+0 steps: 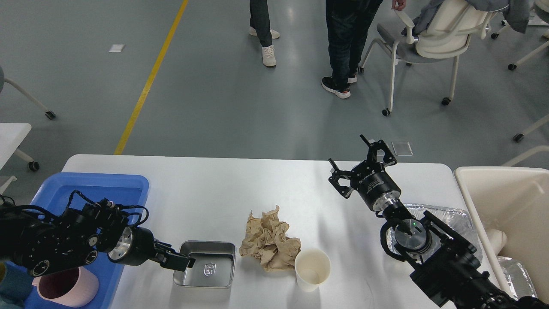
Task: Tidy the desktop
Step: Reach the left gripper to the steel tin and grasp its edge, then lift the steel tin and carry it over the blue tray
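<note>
Our desktop (206, 189) spreads white below us. On it sit a steel tray (214, 279), crumpled brown paper (268, 242) just beside it, and a paper cup (312, 268) touching the paper. A blue tray (107, 186) at the left edge holds a pink cup (68, 287); a cream bin (502, 193) stands right, a foil pan (454, 214) under our right arm. Our left gripper (182, 261) clamps the steel tray's left rim. Our right gripper (362, 165) hangs wide, holding nothing.
</note>
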Robot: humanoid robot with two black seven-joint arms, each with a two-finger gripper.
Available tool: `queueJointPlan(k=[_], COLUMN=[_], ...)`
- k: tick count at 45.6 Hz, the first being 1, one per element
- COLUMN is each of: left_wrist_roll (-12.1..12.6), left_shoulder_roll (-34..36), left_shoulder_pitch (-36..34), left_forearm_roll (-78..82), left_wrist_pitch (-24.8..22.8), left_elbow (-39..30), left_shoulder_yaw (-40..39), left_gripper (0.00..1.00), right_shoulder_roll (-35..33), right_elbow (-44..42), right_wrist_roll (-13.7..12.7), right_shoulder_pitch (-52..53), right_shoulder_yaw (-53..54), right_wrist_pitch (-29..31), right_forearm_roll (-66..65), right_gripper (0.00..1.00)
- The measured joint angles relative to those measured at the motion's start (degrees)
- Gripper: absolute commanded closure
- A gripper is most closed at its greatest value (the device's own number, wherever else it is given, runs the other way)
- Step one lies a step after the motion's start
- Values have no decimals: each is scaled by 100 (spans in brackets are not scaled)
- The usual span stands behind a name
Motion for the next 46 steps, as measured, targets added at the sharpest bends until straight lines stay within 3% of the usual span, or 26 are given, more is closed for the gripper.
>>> queueJointPlan(k=[9, 17, 31, 38, 46], left_wrist_roll=[-136, -394, -444, -444, -444], left_shoulder_roll=[0, 6, 8, 5, 1], left_shoulder_pitch=[-7, -7, -1, 0, 18], left_forearm_roll=[145, 222, 324, 445, 491], left_wrist_pitch=[-1, -29, -31, -31, -35], left_elbow=[74, 144, 223, 312, 350], left_shoulder_yaw=[19, 37, 216, 287, 324], left_gripper=[19, 22, 32, 45, 73], right_shoulder_roll=[-2, -1, -7, -9, -4], right_elbow=[0, 0, -6, -9, -7], right_wrist_roll=[0, 0, 0, 0, 0], right_shoulder_pitch=[0, 0, 7, 2, 2], right_shoulder_yaw=[0, 0, 0, 0, 0], right_wrist_pitch=[0, 0, 0, 0, 0], right_forearm_roll=[-1, -1, -1, -1, -1], right_gripper=[0, 0, 0, 0, 0])
